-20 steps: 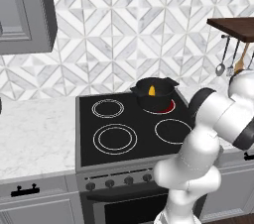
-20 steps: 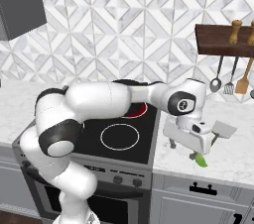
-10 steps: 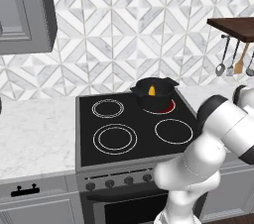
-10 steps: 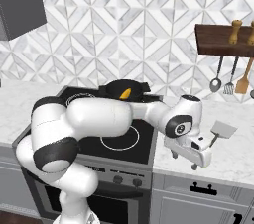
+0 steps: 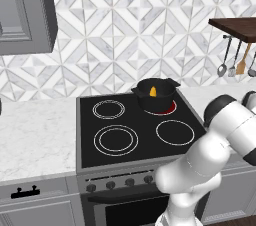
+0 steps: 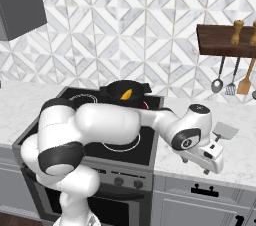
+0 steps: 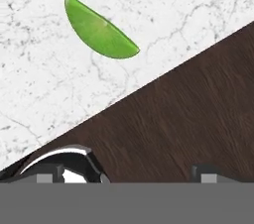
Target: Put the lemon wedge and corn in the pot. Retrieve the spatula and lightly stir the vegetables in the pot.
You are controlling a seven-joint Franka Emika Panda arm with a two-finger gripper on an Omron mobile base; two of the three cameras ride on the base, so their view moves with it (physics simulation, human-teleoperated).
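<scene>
Stove (image 5: 130, 135) w/ four rings sits betw. marble counters (image 6: 240, 155). Pot (image 5: 155, 93) on back right ring, which glows red; yellow piece (image 5: 153, 91) inside. Arm reaches right over counter edge; gripper (image 6: 212, 162) low by spatula (image 6: 226, 131) on counter. Green wedge (image 7: 98, 30) lies on marble near edge in hand view. Fingers are open.

— Carrying everything? White marble counter (image 6: 235, 157), with black cooktop (image 5: 135, 130) set between its two stretches.
— On the cooktop? Small black pot (image 5: 154, 94) on the far right burner, glowing red.
— On the marble right of the stove? Green wedge (image 7: 97, 30) near the front edge, light-grey spatula blade (image 6: 225, 131) close by.
</scene>
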